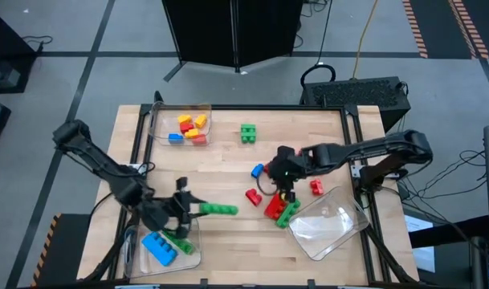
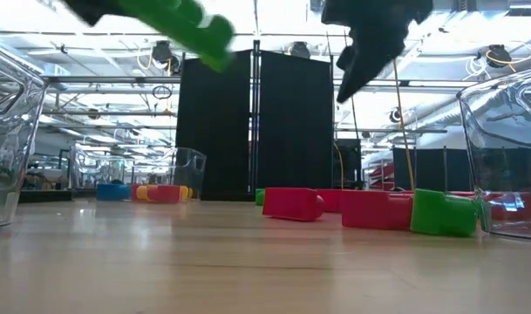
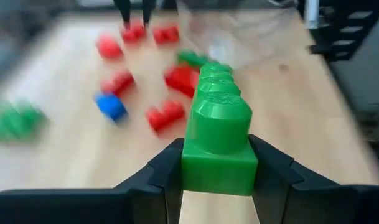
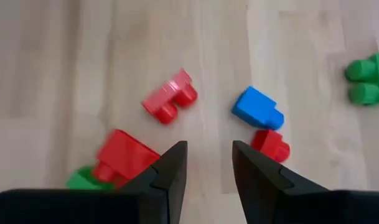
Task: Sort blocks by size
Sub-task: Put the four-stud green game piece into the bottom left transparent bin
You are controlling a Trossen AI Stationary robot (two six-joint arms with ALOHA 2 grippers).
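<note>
- Clear plastic tray (image 1: pixel 138 261) at the near-left table corner holds a blue block (image 1: pixel 158 248) and a green one beside it; its rim nearly meets the table edge.
- Just above it the left gripper (image 1: pixel 189 209) clamps one end of a long green block (image 1: pixel 218 210), which juts out and down over bare wood toward the centre (the left wrist view shows both fingers pressed to its sides).
- A second tray (image 1: pixel 158 120) at the far-left corner holds yellow, orange, red and blue blocks.
- A green block (image 1: pixel 248 133) sits alone near the far edge, with open wood around it.
- The right gripper (image 4: pixel 208 163) hovers over the central scatter, fingers narrowly apart and empty; a small blue block (image 4: pixel 257 108) and small red blocks lie ahead of them.
- The third tray (image 1: pixel 340 233) lies tilted at the near-right corner.
- The low view shows the long green block lifted clear of the table.
</note>
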